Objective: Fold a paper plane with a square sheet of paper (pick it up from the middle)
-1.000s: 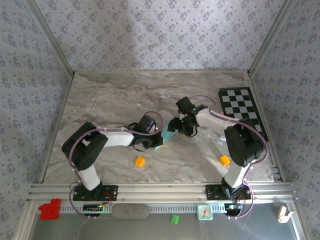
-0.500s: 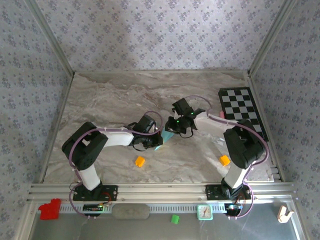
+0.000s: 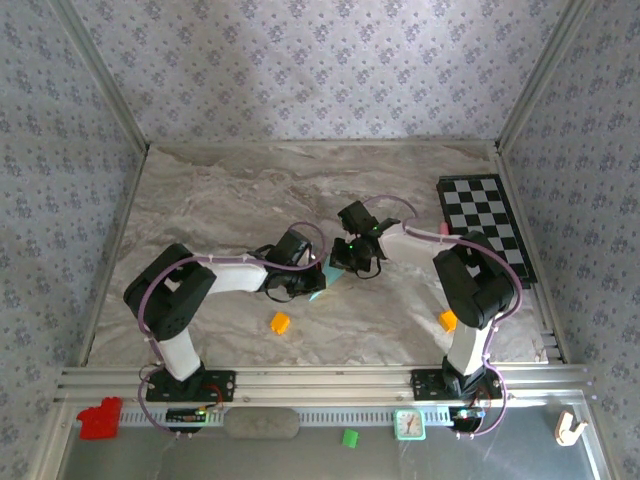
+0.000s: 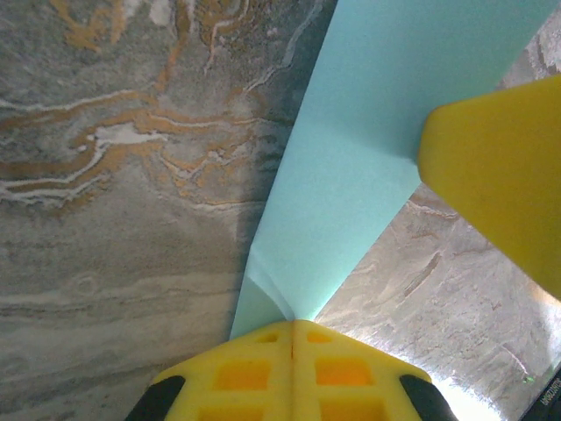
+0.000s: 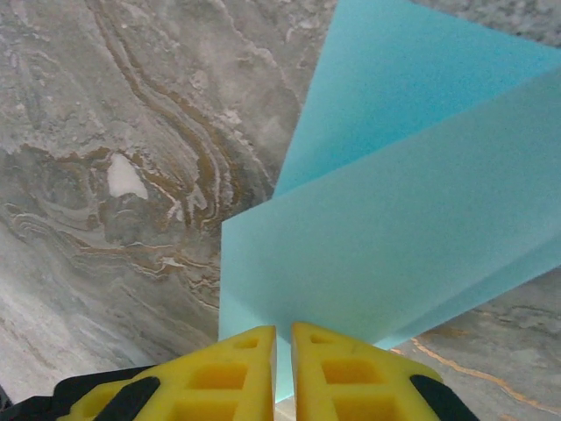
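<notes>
The square sheet of paper (image 4: 368,132), partly folded, is at the middle of the worktop (image 3: 220,200). The left end effector (image 4: 292,326) is pinched tight on its pointed end. The right end effector (image 5: 283,331) nips a folded edge just right of it, likely holding it taut for creasing.

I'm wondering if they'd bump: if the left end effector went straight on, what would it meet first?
The teal paper it pinches, then probably the right end effector, its yellow finger just ahead on that sheet; depth is unclear.
</notes>
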